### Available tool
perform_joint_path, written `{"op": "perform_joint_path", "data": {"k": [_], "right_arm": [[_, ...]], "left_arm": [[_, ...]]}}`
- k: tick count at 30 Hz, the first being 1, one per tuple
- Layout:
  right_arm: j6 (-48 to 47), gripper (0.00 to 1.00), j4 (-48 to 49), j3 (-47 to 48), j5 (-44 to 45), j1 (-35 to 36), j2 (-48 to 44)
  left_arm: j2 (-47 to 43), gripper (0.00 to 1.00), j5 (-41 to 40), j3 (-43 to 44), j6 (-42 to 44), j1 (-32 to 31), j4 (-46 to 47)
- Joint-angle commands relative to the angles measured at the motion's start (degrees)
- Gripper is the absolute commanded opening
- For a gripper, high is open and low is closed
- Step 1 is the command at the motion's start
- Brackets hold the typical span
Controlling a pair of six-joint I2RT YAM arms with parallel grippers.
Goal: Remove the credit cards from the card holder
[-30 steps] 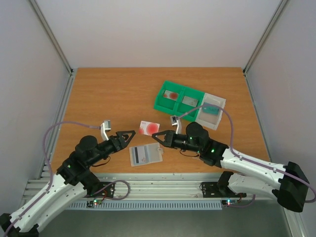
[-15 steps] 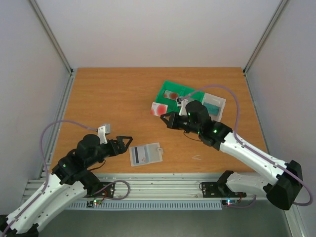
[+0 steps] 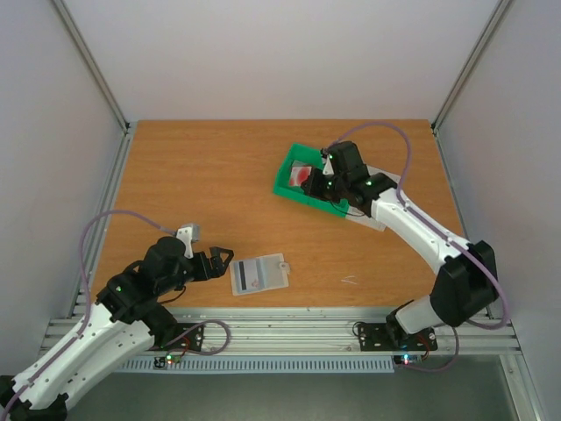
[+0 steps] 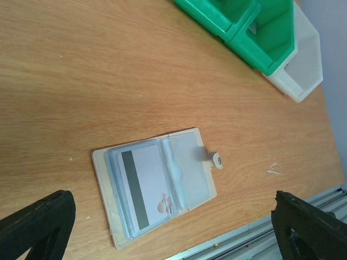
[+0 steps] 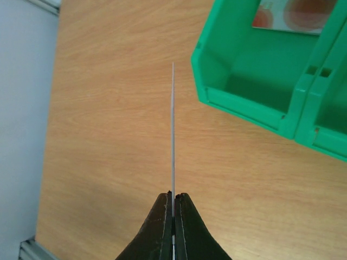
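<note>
The card holder (image 3: 259, 274) lies open on the table near the front edge, beige rim and grey-blue sleeves, closure tab (image 4: 216, 160) at its right. A pale credit card with a dark stripe (image 4: 143, 187) sits in its left sleeve. My left gripper (image 3: 223, 263) is open and empty just left of the card holder (image 4: 179, 162). My right gripper (image 3: 314, 182) is shut on a thin card, seen edge-on (image 5: 173, 130), and holds it at the near-left side of the green tray (image 3: 285, 188). Another red-marked card (image 5: 293, 16) lies in that tray's left compartment.
The green two-compartment tray (image 5: 244, 103) stands at the back right, with a white tray (image 3: 383, 209) against its right side. Both also show in the left wrist view, green tray (image 4: 260, 40) and white tray (image 4: 306, 73). A metal rail runs along the table's front edge.
My right arm has carried the red card from the table's middle back and right to the green tray. My left gripper has drawn back slightly toward the front edge, staying open.
</note>
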Motion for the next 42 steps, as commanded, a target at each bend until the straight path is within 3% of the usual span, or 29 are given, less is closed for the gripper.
{"op": "perform_joint_path", "data": {"k": [1, 11, 25, 42], "right_arm": [[-3.34, 0.01, -5.78, 5.38, 1.32, -2.27, 5.50], [-2.66, 0.01, -4.11, 13.35, -0.31, -6.72, 17.69], [-0.29, 0.02, -7.72, 27.51, 3.96, -7.05, 32.79], [1.18, 0.04, -8.51, 37.42, 3.87, -8.16, 43.26]], "left_arm": [[0.30, 0.99, -0.94, -0.80, 1.20, -0.14, 0.98], [-0.39, 0.99, -0.05, -2.35, -0.97, -0.12, 1.32], [0.31, 0.99, 2.07, -3.04, -2.81, -0.13, 2.52], [0.31, 1.00, 2.40, -3.40, -2.82, -0.13, 1.75]]}}
